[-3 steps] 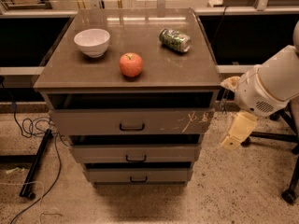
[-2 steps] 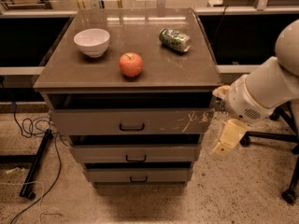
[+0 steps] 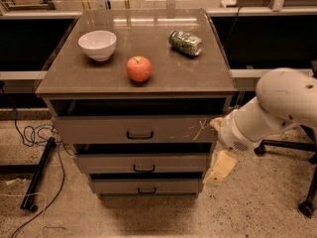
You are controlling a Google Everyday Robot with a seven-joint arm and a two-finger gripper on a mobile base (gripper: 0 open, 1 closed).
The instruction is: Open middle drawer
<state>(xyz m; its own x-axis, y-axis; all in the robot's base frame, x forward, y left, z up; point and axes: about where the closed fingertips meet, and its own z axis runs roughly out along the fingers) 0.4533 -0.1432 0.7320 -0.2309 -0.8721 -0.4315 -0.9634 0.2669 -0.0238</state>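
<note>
The claw (image 3: pixel 219 168) hangs pointing down at the right-hand end of the middle drawer (image 3: pixel 163 161), just off the cabinet (image 3: pixel 198 76) corner. Honestly can't tell if it's wide or narrow. The drawer's black handle (image 3: pixel 144 168) sits well to the claw's left, nothing touching it. The scratched top drawer (image 3: pixel 99 129) is up-left of the claw and the bottom drawer (image 3: pixel 114 186) down-left. Higher up on top: apple (image 3: pixel 139 68), bowl (image 3: pixel 97 44), can (image 3: pixel 185 42).
</note>
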